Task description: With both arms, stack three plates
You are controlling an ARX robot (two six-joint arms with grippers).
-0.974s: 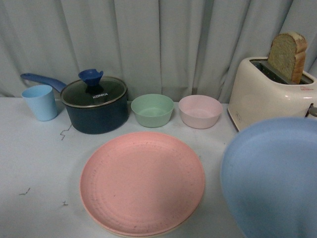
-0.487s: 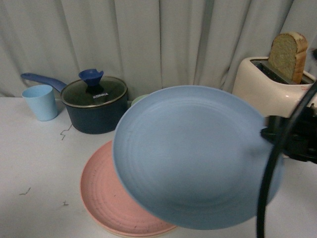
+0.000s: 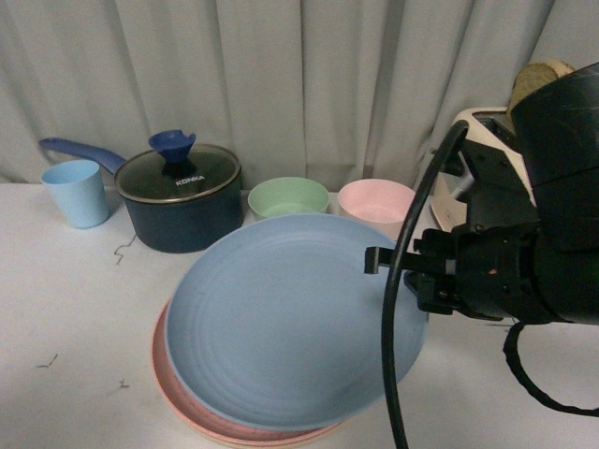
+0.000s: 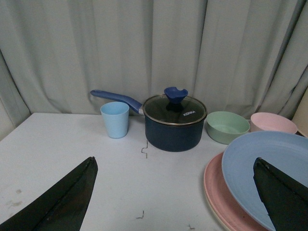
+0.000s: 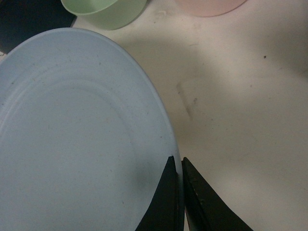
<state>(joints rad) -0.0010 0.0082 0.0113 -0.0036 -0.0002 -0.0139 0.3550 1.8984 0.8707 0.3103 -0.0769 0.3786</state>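
On the far left of the bench (image 3: 65, 309) stand a pale blue cup (image 3: 75, 192) and a lidded saucepan (image 3: 180, 198), well apart from the left gripper (image 4: 178, 202), whose fingers are spread wide and idle. Near centre, the light blue plate (image 3: 281, 323) hangs tilted over the pink plate (image 3: 167, 374), its near-left edge lowest, apparently for lowering onto the stack; a cream plate is just discernible under the pink one. At right, the right gripper (image 5: 179, 192) pinches this plate's rim.

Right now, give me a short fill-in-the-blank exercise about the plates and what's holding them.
1. The right gripper is shut on the rim of the ____ plate.
2. That plate sits tilted over the ____ plate.
3. The left gripper is ____ and holds nothing.
4. Behind the plates, beside the pink bowl, stands a ____ bowl.

Missing words: light blue; pink; open; green
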